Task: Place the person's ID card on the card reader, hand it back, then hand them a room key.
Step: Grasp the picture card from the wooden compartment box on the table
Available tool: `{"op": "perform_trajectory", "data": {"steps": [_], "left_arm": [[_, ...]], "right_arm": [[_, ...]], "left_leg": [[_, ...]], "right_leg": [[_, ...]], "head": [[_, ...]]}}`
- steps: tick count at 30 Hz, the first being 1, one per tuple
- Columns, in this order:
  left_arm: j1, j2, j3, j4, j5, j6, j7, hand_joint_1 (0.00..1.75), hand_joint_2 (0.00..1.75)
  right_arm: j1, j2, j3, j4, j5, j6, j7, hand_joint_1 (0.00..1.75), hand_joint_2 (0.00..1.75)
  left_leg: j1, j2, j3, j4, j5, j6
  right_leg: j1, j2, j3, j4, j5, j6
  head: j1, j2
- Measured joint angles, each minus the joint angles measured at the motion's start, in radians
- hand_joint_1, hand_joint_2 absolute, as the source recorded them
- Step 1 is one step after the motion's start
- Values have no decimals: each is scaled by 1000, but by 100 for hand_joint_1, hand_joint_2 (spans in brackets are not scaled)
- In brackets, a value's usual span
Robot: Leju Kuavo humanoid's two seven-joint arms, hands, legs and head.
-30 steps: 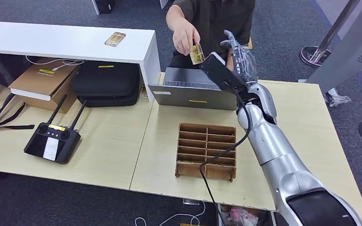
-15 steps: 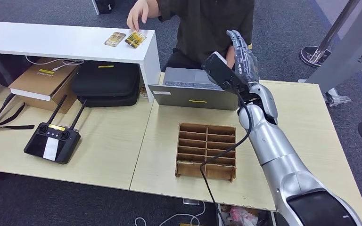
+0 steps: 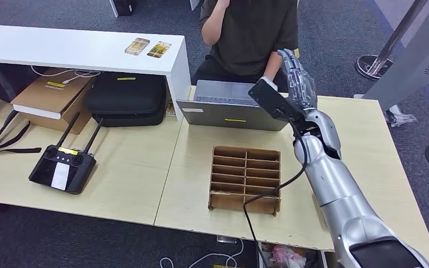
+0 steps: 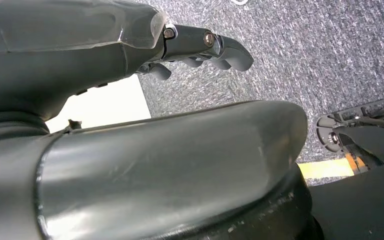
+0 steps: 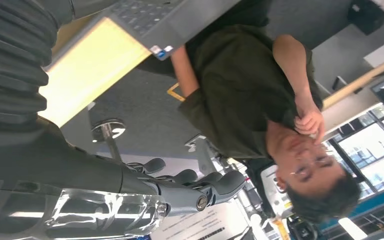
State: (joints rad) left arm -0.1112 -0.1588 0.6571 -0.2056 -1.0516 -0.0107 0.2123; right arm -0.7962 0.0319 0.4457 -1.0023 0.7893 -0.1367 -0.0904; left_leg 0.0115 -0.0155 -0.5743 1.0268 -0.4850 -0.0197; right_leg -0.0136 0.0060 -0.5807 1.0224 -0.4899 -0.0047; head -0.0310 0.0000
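Right hand fingers (image 3: 290,66) spread and near straight, nothing between them, pointing up toward the person (image 3: 251,33) seated across the table (image 3: 368,145); right wrist view shows the same fingers (image 5: 200,185) apart with only air around them. The right hand (image 3: 297,81) is raised over the far table edge, just beside the open laptop (image 3: 223,106), forearm angled up and forward from the lower right, black camera block and cable on the wrist. Left hand (image 4: 130,50) hangs low over grey carpet, its fingers (image 4: 215,47) open and nearly straight, holding nothing; whether they fully close I cannot tell. Two cards (image 3: 148,48) lie side by side on the white shelf (image 3: 78,50), well apart from either hand and on the far left of the person, whose raised hand is near the face. No card in either robot hand. The card reader is not something I can pick out. Judged step: a handover looks done, hand empty at the give position, which one of the two handovers cannot be told from here. If the room key is still owed, next move calls for pulling the right arm back, finding and pinching a flat card, then re-extending toward the person. The cardboard divider tray (image 3: 246,178) sits mid-table, slots look empty
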Motion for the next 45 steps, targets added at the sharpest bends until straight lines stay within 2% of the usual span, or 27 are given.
{"op": "perform_trajectory", "data": {"steps": [8, 12, 16, 27, 33, 40, 45], "left_arm": [[20, 4, 29, 0, 23, 21, -23, 0, 0], [29, 5, 44, 0, 22, 29, -23, 0, 0], [31, 5, 50, 0, 20, 29, -22, 0, 0], [31, 5, 57, 0, 17, 29, -21, 0, 0], [30, 5, 62, 0, 5, 26, -21, 0, 0], [29, 5, 72, 0, 2, 29, -21, 0, 0], [29, 5, 73, 0, -3, 29, -20, 0, 0]], "right_arm": [[282, -174, -90, -281, -87, -16, 2, 0, 175], [438, -204, -181, -437, -48, -51, 32, 0, 175], [533, -207, -242, -540, -22, -52, 41, 0, 175], [591, -209, -288, -627, 1, -51, 54, 0, 175], [696, -205, -329, -710, 56, -69, 65, 0, 175], [801, -173, -367, -799, 88, -85, 81, 0, 175], [879, -123, -396, -861, 91, -103, 90, 0, 175]], "left_leg": [[0, -1, 0, 0, -2, 2], [0, -1, -1, 0, -3, 2], [0, 0, -1, 0, -3, 2], [0, 0, 0, 0, -2, 1], [0, -1, -1, 0, -2, 2], [0, -1, -1, 0, -3, 2], [0, -1, 0, 0, -3, 2]], "right_leg": [[0, -1, 1, -2, -1, 1], [0, -1, 0, -2, -1, 1], [0, 0, 0, -2, -1, 1], [0, -1, 1, -2, -1, 1], [0, -1, 1, -2, -1, 2], [0, -1, 1, -2, -2, 2], [0, -1, 1, -2, -2, 2]], "head": [[0, 0], [0, 0], [0, 0], [0, 0], [0, 0], [0, 0], [0, 0]]}}
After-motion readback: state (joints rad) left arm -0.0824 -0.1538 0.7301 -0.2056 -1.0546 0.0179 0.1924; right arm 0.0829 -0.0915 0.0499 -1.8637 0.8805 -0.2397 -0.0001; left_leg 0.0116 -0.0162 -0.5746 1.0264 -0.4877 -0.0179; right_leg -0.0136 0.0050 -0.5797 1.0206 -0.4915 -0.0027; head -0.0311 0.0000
